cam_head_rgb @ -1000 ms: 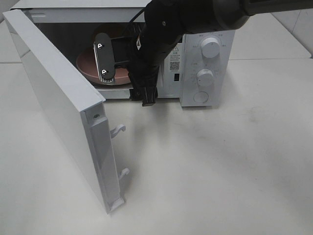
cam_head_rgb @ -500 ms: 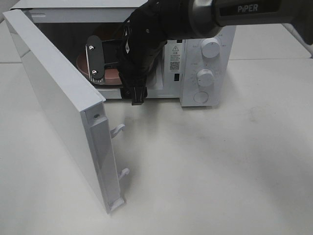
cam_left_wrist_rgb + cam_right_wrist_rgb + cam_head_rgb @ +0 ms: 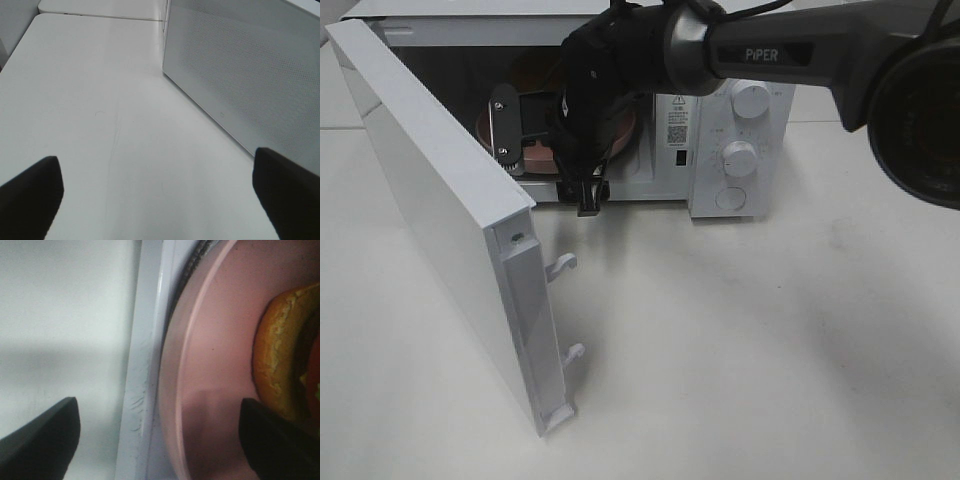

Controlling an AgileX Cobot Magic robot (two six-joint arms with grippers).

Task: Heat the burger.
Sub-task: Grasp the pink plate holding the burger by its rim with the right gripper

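Burger [image 3: 280,370] on pink plate [image 3: 215,365] inside microwave [image 3: 740,110], just beyond right gripper [image 3: 160,435], jaws spread, empty.

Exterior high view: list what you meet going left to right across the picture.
Open microwave door → pink plate inside the microwave → right gripper reaching into the cavity → warning sticker → control knobs → dark robot arm link at the right edge.

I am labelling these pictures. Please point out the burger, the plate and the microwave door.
burger [image 3: 280,365], right wrist view, on the bun.
plate [image 3: 215,360], right wrist view, bare pink surface.
microwave door [image 3: 430,200], exterior high view, outer white panel.
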